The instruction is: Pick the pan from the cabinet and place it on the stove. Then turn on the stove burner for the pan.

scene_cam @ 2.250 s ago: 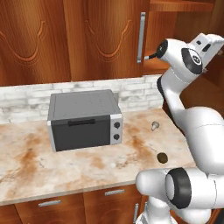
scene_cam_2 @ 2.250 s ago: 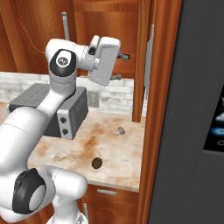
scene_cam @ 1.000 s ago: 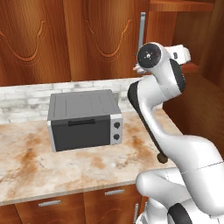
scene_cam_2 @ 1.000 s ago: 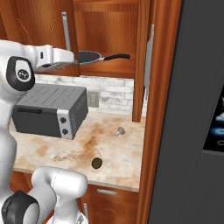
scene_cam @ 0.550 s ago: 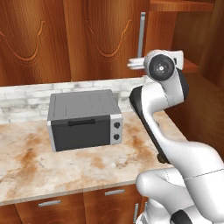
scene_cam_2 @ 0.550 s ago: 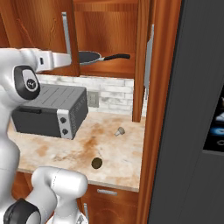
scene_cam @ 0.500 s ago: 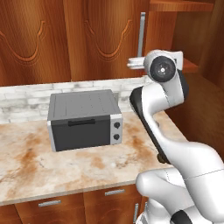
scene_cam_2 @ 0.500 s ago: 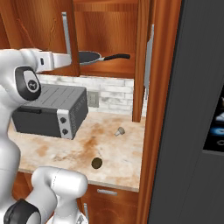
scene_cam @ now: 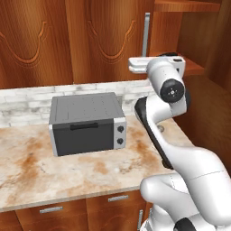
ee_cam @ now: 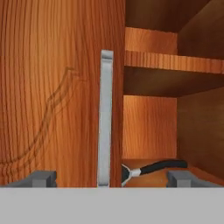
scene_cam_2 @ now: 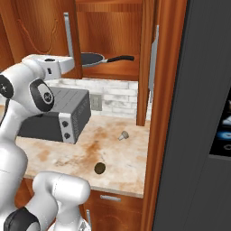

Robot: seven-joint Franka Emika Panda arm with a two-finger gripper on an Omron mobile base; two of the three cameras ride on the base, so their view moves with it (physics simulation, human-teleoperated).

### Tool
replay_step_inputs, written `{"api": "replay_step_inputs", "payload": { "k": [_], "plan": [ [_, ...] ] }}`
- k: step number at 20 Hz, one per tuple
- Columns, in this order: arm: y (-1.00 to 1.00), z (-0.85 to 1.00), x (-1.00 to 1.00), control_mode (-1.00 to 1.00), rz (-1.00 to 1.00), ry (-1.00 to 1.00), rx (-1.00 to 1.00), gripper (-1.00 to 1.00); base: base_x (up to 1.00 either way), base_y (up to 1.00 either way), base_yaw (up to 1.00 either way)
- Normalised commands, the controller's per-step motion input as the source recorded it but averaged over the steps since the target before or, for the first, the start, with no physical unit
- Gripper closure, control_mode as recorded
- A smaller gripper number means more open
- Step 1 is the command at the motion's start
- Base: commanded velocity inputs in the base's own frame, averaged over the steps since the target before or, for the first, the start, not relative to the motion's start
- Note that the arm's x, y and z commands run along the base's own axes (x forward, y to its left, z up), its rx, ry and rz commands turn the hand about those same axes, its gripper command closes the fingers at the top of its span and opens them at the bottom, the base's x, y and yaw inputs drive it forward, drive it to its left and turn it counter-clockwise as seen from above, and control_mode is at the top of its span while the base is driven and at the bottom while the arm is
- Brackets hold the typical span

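Note:
The pan (scene_cam_2: 95, 58) lies on the lower shelf of the open cabinet (scene_cam_2: 113, 27), dark with a pale rim, its black handle pointing right. In the hand view the pan (ee_cam: 157, 166) shows its handle just past the edge of the left door. My gripper (ee_cam: 111, 178) is open and holds nothing. It faces that door's silver bar handle (ee_cam: 105, 118). In the base views the gripper (scene_cam_2: 71, 63) (scene_cam: 131, 66) hovers level with the shelf, left of the pan and apart from it. The stove is out of view.
A grey toaster oven (scene_cam: 85, 122) stands on the marble counter (scene_cam: 67, 171) under the closed doors. A small silver piece (scene_cam_2: 123, 134) and a dark round one (scene_cam_2: 99, 168) lie on the counter. A tall dark wall (scene_cam_2: 198, 113) closes the right side.
The arm has folded and the hand has swung left from in front of the open shelf to the door's edge. Over the last half second the wrist tilts and turns. The jaws stay open.

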Motion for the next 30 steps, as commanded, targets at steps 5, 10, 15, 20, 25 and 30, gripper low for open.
{"api": "replay_step_inputs", "payload": {
  "k": [5,10,15,20,25,30],
  "plan": [
    [0.13,0.02,0.34,-1.00,0.07,-0.16,0.00,-1.00,0.00,0.00,0.00],
    [0.15,0.12,0.34,-1.00,0.04,-0.09,0.00,-1.00,0.00,0.00,0.00],
    [0.01,0.13,0.34,-1.00,0.02,-0.01,0.00,-1.00,0.00,0.00,0.00],
    [0.00,0.08,0.33,-1.00,0.03,0.00,0.02,-1.00,0.00,0.00,0.00],
    [-0.06,0.07,0.33,-1.00,0.06,0.00,0.04,-1.00,0.00,0.00,0.00],
    [-0.08,0.01,0.32,-1.00,0.08,0.00,0.03,-1.00,0.00,0.00,0.00]
  ]
}}
